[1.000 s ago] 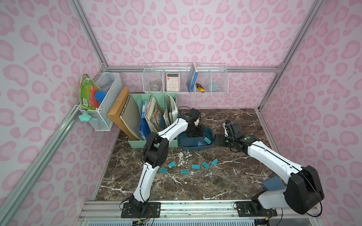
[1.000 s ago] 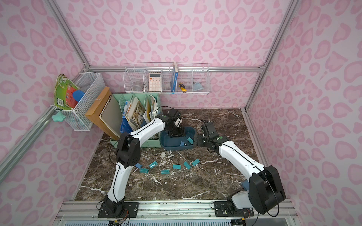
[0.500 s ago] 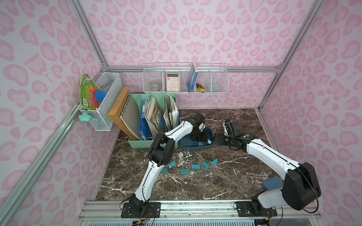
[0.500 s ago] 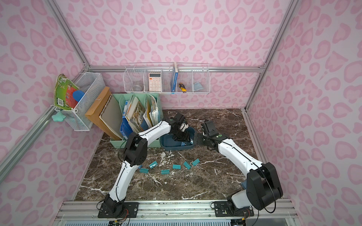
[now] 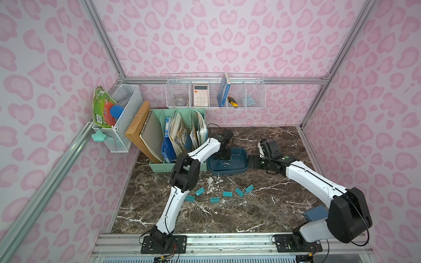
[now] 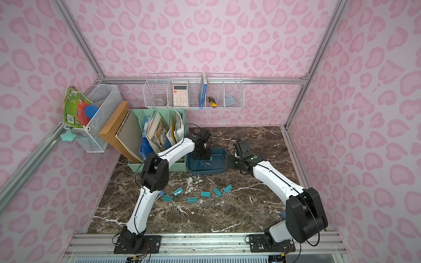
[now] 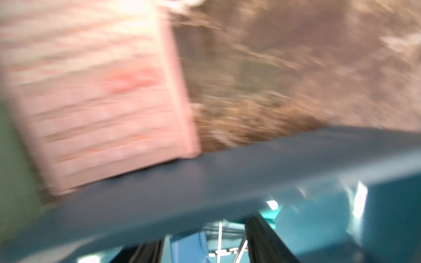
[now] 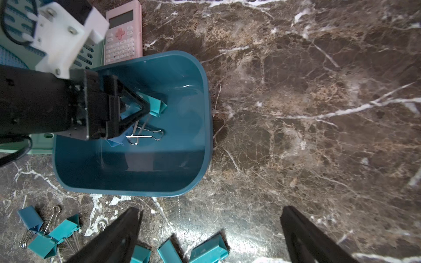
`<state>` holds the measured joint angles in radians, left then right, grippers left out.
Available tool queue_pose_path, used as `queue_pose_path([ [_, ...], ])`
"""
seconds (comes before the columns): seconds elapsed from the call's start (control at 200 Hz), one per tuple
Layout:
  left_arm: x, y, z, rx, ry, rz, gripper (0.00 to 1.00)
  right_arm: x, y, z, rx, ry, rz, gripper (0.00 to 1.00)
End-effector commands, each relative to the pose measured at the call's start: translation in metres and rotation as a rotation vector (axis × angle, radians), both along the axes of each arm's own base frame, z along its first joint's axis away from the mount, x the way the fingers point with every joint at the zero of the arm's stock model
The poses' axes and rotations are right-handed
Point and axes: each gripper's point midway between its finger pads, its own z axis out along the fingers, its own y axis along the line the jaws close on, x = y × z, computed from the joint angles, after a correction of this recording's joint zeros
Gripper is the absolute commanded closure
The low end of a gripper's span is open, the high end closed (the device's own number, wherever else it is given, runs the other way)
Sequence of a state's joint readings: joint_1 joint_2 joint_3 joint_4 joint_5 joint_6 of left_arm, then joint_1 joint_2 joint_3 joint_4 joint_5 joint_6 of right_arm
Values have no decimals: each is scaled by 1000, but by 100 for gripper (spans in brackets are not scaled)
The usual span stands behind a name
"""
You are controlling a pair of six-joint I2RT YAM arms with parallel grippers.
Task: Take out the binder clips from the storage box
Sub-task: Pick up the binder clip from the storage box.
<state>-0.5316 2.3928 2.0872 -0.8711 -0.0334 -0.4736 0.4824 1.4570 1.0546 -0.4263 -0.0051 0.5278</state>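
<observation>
**Last Clips in the Box, Left Arm Reaching In**

Down inside the shallow dark blue plastic storage box [image 5: 227, 173] with the left gripper [image 8: 143, 108], tips aimed straight at a teal folded-metal binder clip [image 8: 158, 106] on the box floor. Jaws partly apart in the blurred left wrist view, silver wire handles [image 7: 219, 240] showing between the dark fingers [image 7: 263, 241]. Impossible to tell whether pinching anything or merely straddling it. Tucked under that same gripper, a blue clip [image 8: 115, 143], mostly hidden. Probably lining up on the teal body rather than the springy loops, for a surer hold.

Over to the right gripper [image 8: 211, 208]: spread fully wide, holding nothing, low over the brown marble tabletop [image 5: 227, 218], just beside the box's end wall. Likely parked there to stop the light tray sliding during a lift, though contact unclear in both top views.

Out front, well apart from the box, a loose row of teal clips [image 5: 227, 194] on the marble, spaced out, likely to avoid tangled handles. Box itself just beside the mint-green file organizer [image 5: 159, 167], a pink calculator [image 8: 123, 34] just behind, hence the approach from above. Nearly done by the look of it: most out, two visible inside.
</observation>
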Motion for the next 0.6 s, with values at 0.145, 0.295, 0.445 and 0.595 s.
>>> queue_pose_path([
  [0.145,-3,-6,36,-104,-54,36,39,3,27,6,28,-25,82,1],
  [0.295,-12,-1,39,-114,-41,32,38,6,44,5,17,-20,116,1],
  [0.445,-24,14,25,-78,0,11,43,7,50,3,25,-20,121,1],
  [0.595,-29,10,15,-77,39,-26,53,5,48,2,22,-17,118,1],
])
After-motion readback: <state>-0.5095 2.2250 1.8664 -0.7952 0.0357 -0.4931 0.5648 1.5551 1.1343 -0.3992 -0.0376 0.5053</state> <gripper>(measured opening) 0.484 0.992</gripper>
